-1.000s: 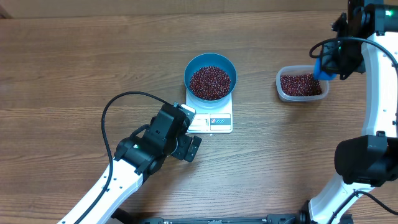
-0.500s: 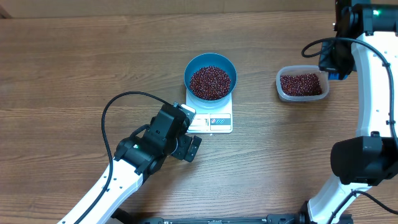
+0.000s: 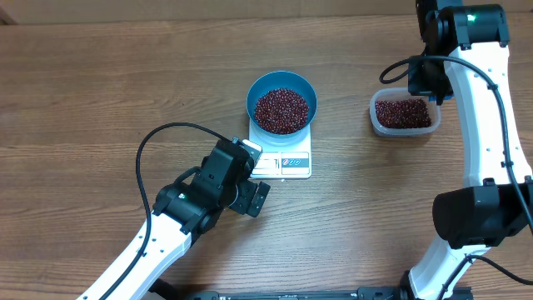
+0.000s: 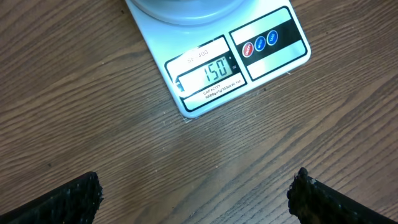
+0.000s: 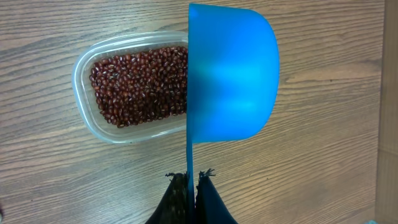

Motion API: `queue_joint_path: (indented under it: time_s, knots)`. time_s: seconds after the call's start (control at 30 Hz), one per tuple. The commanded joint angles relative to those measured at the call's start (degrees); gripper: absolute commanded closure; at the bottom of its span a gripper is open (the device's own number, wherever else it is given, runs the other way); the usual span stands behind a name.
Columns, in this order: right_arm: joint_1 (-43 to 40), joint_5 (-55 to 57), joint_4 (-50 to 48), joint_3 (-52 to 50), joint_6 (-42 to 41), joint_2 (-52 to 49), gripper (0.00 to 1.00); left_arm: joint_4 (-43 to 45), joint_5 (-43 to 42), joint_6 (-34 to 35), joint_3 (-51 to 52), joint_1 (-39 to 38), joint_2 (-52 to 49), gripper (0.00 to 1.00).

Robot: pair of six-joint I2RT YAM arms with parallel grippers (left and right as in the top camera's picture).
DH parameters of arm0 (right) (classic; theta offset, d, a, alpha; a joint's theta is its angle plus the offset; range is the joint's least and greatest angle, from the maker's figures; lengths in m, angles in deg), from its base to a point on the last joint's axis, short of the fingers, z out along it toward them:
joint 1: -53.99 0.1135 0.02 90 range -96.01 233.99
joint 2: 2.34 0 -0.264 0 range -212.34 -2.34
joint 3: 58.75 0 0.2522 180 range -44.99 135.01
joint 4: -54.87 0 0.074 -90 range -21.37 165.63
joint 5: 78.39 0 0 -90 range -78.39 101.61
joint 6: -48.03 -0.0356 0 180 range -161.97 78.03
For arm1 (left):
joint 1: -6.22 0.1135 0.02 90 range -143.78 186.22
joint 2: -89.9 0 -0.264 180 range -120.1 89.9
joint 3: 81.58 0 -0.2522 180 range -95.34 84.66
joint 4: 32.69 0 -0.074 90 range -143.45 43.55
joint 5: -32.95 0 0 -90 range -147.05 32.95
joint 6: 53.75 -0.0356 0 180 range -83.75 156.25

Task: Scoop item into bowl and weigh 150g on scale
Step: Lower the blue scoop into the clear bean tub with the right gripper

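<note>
The blue bowl stands on the white scale and holds a heap of dark red-brown beans. In the left wrist view the scale shows 150 on its display. My left gripper hovers open over bare wood just in front of the scale, with nothing between its fingers. My right gripper is shut on the thin handle of a blue scoop. The scoop is turned on its side beside the tub, its outer wall facing the camera and its inside hidden.
A clear plastic tub with more beans sits at the right, beneath my right arm. The left arm's black cable loops over the table on the left. Bare wood surrounds the scale.
My right arm has turned a little over the tub's far right corner, still holding the scoop. The left arm, bowl and scale have not moved.
</note>
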Motion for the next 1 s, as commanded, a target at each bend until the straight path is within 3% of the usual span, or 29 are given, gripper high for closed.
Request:
queue_joint_path:
  time_s: [0.0, 0.57, 0.97]
  knots:
    - [-0.1, 1.2, 0.0, 0.3, -0.7, 1.4, 0.96, 0.0, -0.5, -0.7, -1.3, 0.3, -0.1, 0.01]
    - [-0.1, -1.8, 0.2, 0.3, -0.6, 1.4, 0.96, 0.0, -0.5, -0.7, -1.3, 0.3, -0.1, 0.0]
    - [-2.8, -16.7, 1.0, 0.4, -1.0, 5.4, 0.96, 0.0, -0.5, -0.7, -1.3, 0.3, -0.1, 0.0]
